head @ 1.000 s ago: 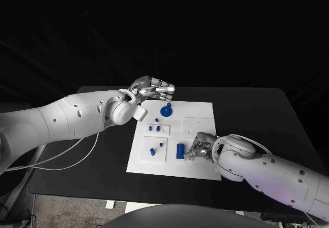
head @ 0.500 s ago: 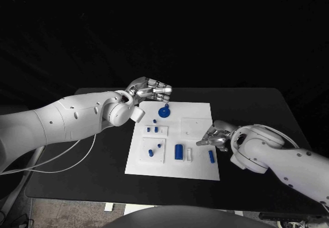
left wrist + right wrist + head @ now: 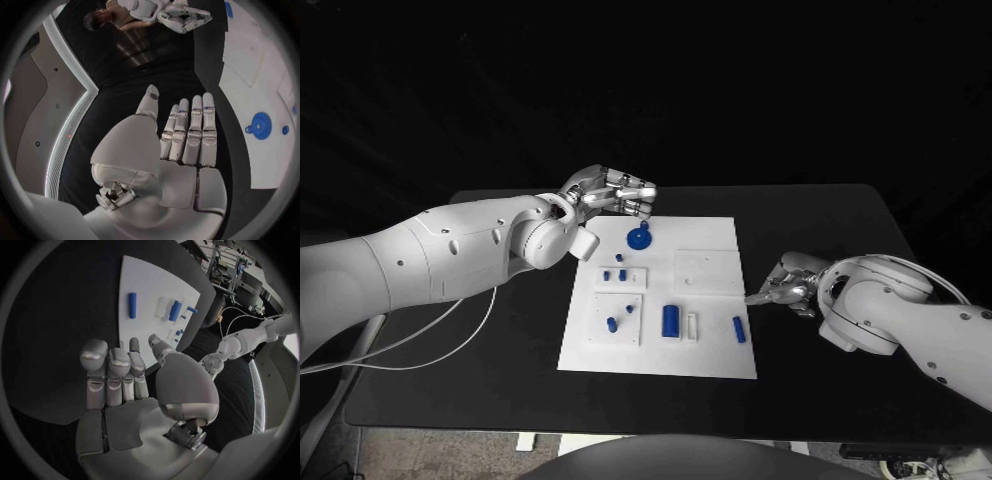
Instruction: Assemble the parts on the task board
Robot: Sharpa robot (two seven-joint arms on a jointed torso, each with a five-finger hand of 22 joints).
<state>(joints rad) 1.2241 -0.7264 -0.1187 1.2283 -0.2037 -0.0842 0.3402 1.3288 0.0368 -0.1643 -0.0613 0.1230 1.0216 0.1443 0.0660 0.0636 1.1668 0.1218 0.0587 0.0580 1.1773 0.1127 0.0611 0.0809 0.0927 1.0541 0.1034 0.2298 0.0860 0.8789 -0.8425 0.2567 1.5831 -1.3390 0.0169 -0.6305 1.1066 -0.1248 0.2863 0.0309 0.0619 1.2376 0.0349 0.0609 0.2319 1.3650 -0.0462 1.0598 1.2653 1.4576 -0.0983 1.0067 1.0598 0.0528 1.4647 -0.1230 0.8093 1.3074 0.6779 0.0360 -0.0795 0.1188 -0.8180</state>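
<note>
The white task board (image 3: 711, 350) is seen in the middle of the black table (image 3: 862, 220). Small blue parts are spread over it. A round blue disc (image 3: 639, 238) is found near the board's far left corner. A fat blue cylinder (image 3: 671, 319) is laid flat near the board's middle, just beside a small white block (image 3: 689, 325). A thin blue bar (image 3: 738, 329) is laid flat to the right of them, close to the board's right edge. Some little blue pegs (image 3: 617, 322) are placed on the left part of the board.

The left hand (image 3: 612, 190) is held above the table at the board's far left corner, close to the round disc but not touching it. In the left wrist view its fingers (image 3: 190, 132) are stretched out straight, side by side, and nothing is held.

The right hand (image 3: 788, 284) is kept over the black table just beside the board's right edge, off the board. In the right wrist view its fingers (image 3: 115, 375) are a little bent and apart, and nothing is held in them.
</note>
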